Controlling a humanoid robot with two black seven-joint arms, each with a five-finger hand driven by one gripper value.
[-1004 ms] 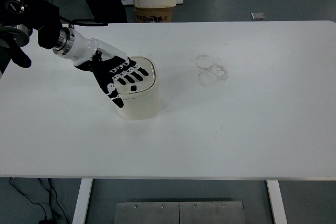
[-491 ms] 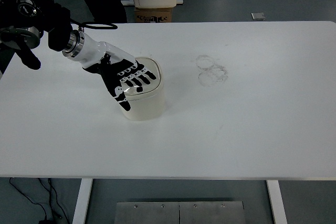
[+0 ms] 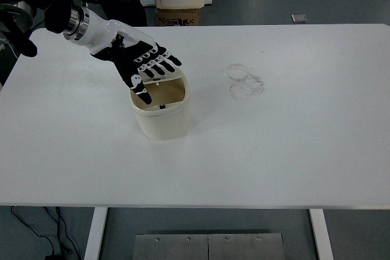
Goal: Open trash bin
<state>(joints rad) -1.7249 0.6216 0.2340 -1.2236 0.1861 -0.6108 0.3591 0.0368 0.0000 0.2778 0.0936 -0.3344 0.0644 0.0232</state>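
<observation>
Lid popped up on trash bin, left robot hand flat-fingered above, gripping nothing; next probably just retract clear.

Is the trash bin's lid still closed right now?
No, the trash bin stands open, its brown interior showing, with the left hand spread just above its rim.

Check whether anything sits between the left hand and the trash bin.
Nothing visible does. The left hand hangs with fingers spread right over the far rim of the trash bin, whose top shows open; the table around it holds no other object.
</observation>
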